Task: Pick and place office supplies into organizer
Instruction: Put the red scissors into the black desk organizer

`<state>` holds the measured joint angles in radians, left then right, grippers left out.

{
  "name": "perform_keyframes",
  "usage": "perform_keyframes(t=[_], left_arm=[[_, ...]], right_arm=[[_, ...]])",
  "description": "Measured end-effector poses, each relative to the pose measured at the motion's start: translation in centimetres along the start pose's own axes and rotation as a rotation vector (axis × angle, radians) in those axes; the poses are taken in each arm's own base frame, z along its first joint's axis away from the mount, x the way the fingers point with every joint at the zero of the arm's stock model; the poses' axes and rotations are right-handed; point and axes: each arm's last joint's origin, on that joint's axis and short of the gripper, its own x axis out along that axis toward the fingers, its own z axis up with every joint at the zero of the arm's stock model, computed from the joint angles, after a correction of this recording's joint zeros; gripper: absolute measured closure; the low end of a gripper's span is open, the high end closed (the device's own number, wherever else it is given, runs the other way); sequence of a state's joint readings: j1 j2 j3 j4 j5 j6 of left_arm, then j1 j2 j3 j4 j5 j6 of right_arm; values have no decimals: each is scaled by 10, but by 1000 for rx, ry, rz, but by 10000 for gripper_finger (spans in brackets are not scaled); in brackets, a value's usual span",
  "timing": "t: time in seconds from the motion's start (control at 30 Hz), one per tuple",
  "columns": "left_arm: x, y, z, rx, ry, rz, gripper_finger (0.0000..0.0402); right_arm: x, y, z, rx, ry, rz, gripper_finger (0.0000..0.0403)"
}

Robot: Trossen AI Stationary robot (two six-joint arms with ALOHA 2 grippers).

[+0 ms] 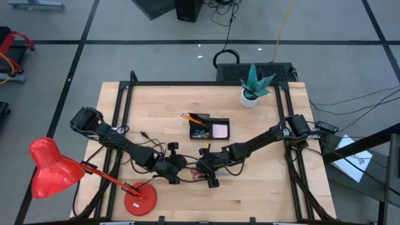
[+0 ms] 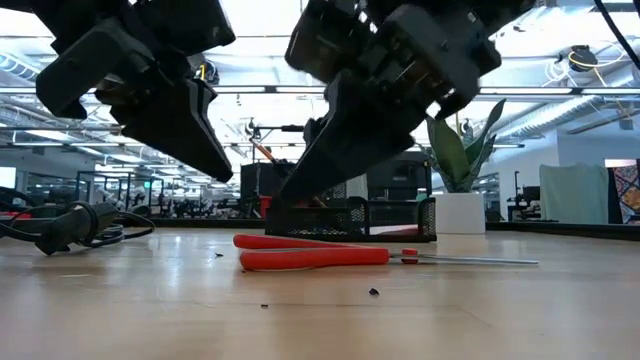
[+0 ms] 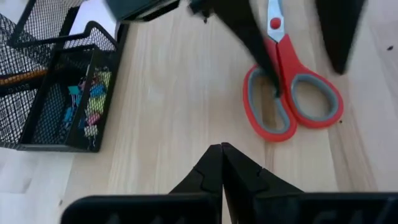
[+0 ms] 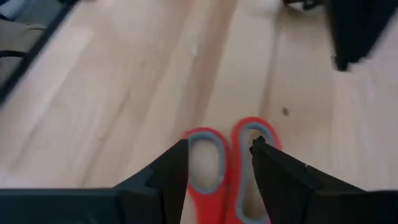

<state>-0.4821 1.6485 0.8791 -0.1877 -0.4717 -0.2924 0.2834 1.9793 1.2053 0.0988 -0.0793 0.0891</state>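
The red-handled scissors (image 2: 312,251) lie flat on the table between my two grippers, blades (image 2: 480,261) pointing toward the table's right. My right gripper (image 4: 221,146) is open and hangs just above the scissors' two finger loops (image 4: 206,155), one finger on either side; the low view shows a gap under it. My left gripper (image 3: 222,152) is shut and empty, a short way left of the handles (image 3: 292,99). The black mesh organizer (image 1: 209,128) stands behind them, holding orange pencils (image 1: 197,117), a pink sticky-note pad (image 1: 220,130) and coloured clips (image 3: 90,102).
A red desk lamp (image 1: 55,170) stands with its base (image 1: 139,201) at the near left. A white plant pot (image 1: 250,99) is at the far right. A black cable plug (image 2: 70,225) lies left of the scissors. Bare wood lies along the near edge.
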Motion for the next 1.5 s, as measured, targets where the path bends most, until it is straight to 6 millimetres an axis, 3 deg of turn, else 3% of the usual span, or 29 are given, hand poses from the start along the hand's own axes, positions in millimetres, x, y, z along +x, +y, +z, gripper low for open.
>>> perform_keyframes(t=[0.43, 0.7, 0.83, 0.93, 1.07, 1.3, 1.5], left_arm=[[1, 1, 1, -5, -4, 1, 361], [1, 1, 0, -2, 2, 3, 360], [1, 1, 0, -2, 3, 3, 360], [1, 1, 0, -1, 3, 3, 360], [1, 1, 0, -4, 3, 3, 360], [0, 1, 0, -5, 3, 2, 360], [0, 1, -2, 3, 18, 7, 360]], right_arm=[[29, -7, -19, 24, 39, -4, 234], [37, -12, -40, 24, 253, -4, 239], [35, -12, -46, -25, 318, -2, 266], [35, -13, -48, -31, 322, -1, 309], [37, -12, -44, -39, 270, 10, 370], [34, -14, -37, -9, 227, 10, 371], [11, -8, -17, -21, 160, 4, 382]])
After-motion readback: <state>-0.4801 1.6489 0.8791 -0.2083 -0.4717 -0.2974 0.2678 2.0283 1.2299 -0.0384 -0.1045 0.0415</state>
